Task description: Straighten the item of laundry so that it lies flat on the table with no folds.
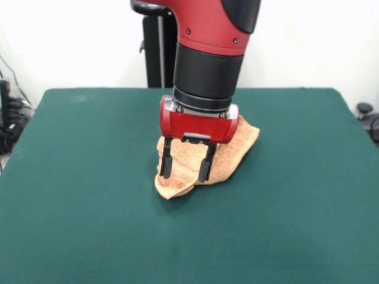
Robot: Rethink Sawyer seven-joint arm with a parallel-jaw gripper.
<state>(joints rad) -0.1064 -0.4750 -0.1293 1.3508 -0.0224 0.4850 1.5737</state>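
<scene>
The near part of the table (89,236) is bare dark green felt, running wide to both sides. Past that, about the middle of the surface, lies the towel (177,184), orange-tan terry cloth, bunched and folded over on itself instead of lying flat. Its nearest part is a rounded, doubled-over corner that points toward the camera; from there the cloth rises in rumpled layers and stretches away to the picture's right, where a second corner sticks out beyond the robot's wrist. The pincer (185,168) stands right in front of the cloth's middle, its two black fingers (167,160) pointing straight down and standing apart, with a clear gap between them through which the terry shows. Whether the fingertips touch the cloth cannot be told from this view, and nothing is clamped between them. Above the fingers sits the red pincer body, then a black cylindrical wrist section and the red arm (210,23) coming down from above. Farther back the green surface reaches its far edge, and behind it stand a white wall and a dark upright post.
</scene>
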